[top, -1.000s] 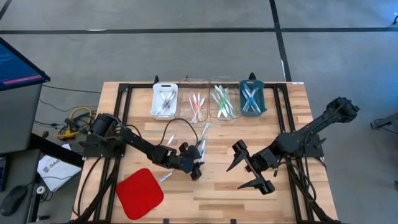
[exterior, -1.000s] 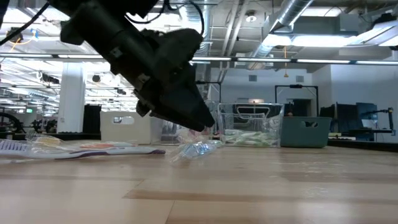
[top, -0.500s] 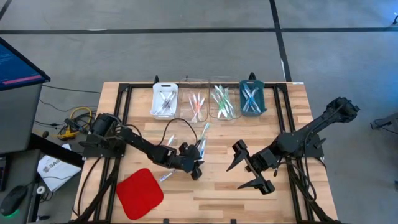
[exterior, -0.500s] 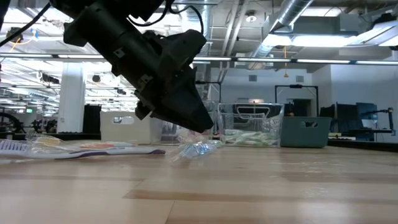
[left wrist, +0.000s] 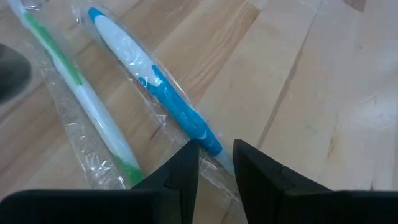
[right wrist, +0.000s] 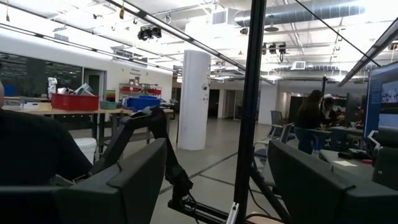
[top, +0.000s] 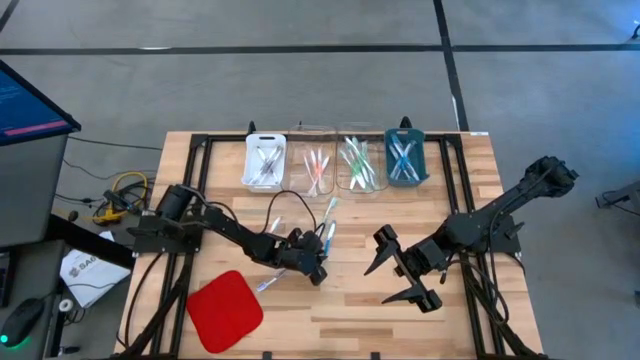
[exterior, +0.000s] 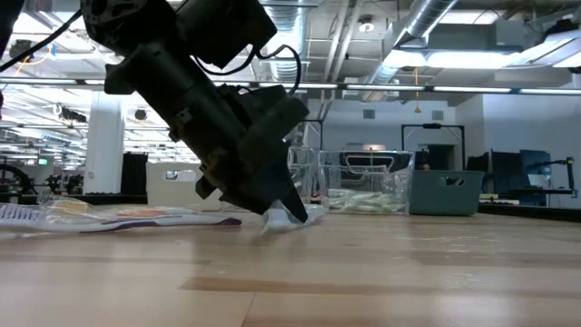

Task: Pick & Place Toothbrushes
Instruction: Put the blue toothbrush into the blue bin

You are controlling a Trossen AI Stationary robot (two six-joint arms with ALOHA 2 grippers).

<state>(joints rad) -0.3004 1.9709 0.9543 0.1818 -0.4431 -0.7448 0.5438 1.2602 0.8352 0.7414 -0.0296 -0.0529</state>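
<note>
Reaching low over the middle of the table, the left gripper (top: 318, 268) has its tips almost on the wood. In the left wrist view its two dark fingers (left wrist: 180, 171) stand a narrow gap apart, and the end of a wrapped blue toothbrush (left wrist: 155, 87) lies right at that gap — whether the fingers already pinch it cannot be told. Just beside it, roughly parallel, lies a wrapped green toothbrush (left wrist: 81, 93), also in clear film. The low view shows the same gripper (exterior: 281, 207) tilted down with crumpled clear wrap at its tip.

From above, a few loose toothbrushes (top: 327, 222) lie scattered on the wood just beyond the left gripper, and one more lies near the red square pad (top: 225, 310), which sits at the table's near left corner.

The right gripper (top: 403, 272) waits right of centre, well apart from the brushes, its fingers spread wide with nothing between them — its wrist camera looks out into the room, where a standing person (right wrist: 311, 118) shows far off.

Along the far edge stand four small trays in a row: a white tray (top: 250, 160), two clear trays (top: 303, 135) (top: 344, 135) and a teal tray (top: 421, 160), each holding several toothbrushes.
</note>
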